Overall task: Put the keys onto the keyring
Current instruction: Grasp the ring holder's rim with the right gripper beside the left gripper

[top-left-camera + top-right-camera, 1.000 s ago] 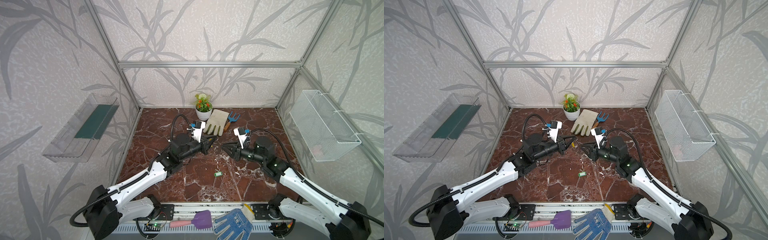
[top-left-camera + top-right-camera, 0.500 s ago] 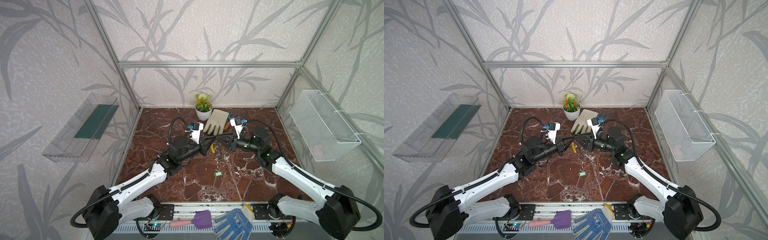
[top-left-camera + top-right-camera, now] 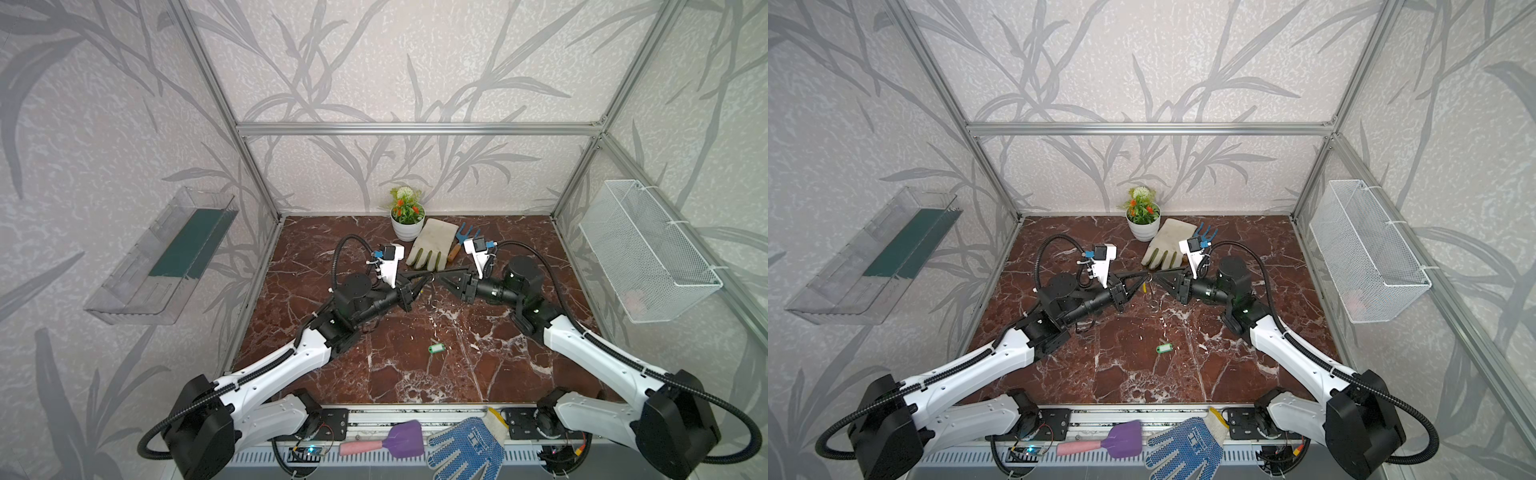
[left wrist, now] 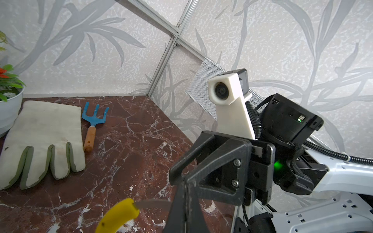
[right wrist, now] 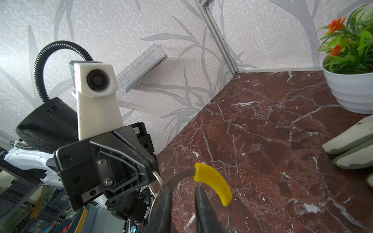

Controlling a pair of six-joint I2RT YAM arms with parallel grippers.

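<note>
The keyring (image 4: 153, 203) is a thin grey hoop with a yellow sleeve (image 5: 212, 181) and a small silver ring (image 5: 156, 181). It hangs above the floor at mid-table. My left gripper (image 3: 428, 277) (image 3: 1147, 276) (image 4: 185, 193) is shut on the hoop. My right gripper (image 3: 441, 279) (image 3: 1157, 277) (image 5: 182, 193) meets it tip to tip. Its jaws stand slightly apart, and the hoop's wire crosses just beyond their tips. The keys, a green tag (image 3: 435, 348) (image 3: 1164, 348), lie alone on the marble floor, nearer the front than both grippers.
At the back stand a white plant pot (image 3: 407, 226), a garden glove (image 3: 432, 249) and a blue hand rake (image 3: 461, 239). A wire basket (image 3: 648, 249) hangs on the right wall and a clear shelf (image 3: 166, 257) on the left wall.
My right gripper has swung left and towards the back until its tips reach the left gripper and the keyring, and its jaws have narrowed. The left gripper has stayed shut on the hoop.
</note>
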